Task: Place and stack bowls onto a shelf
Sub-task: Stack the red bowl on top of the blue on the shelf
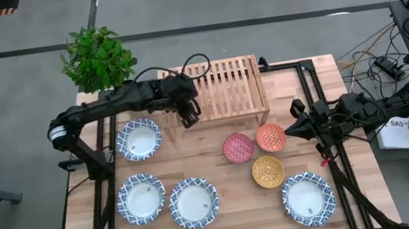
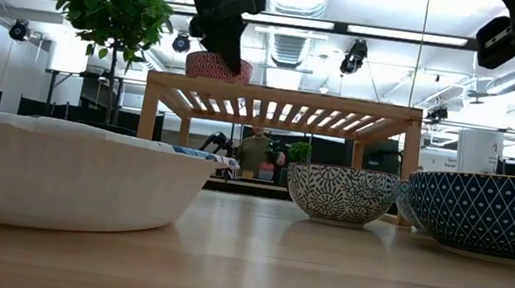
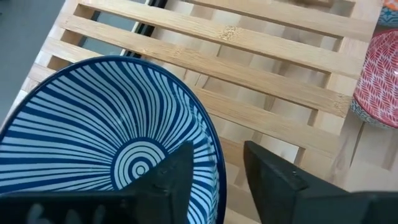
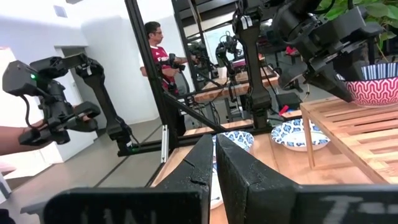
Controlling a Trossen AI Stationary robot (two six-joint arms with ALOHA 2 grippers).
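My left gripper (image 1: 188,115) is over the left end of the light-wood shelf (image 1: 233,86), partly open at a small bowl with dark blue stripes inside (image 3: 118,143) and a pink pattern outside (image 2: 211,65). In the low view the bowl's base is at the slatted top (image 2: 284,95). Pink (image 1: 238,148), orange (image 1: 270,137) and yellow (image 1: 267,172) small bowls sit on the table. Wide blue-rimmed bowls lie at the left (image 1: 139,138), front left (image 1: 141,198), front middle (image 1: 194,203) and front right (image 1: 308,199). My right gripper (image 1: 301,123) is shut and empty, raised at the table's right side. My left gripper has let go of the striped bowl's rim (image 3: 214,165), one finger inside the bowl (image 3: 177,171) and one outside (image 3: 267,171). The fingers come from above, slanting down. The bowl stays upright over the shelf's slats (image 3: 267,81).
A potted plant (image 1: 97,57) stands at the table's far left corner. Black frame bars run along both table sides (image 1: 102,187). A person (image 4: 158,53) handling control arms shows in the room beyond the table. Bare slats lie to the right of the striped bowl.
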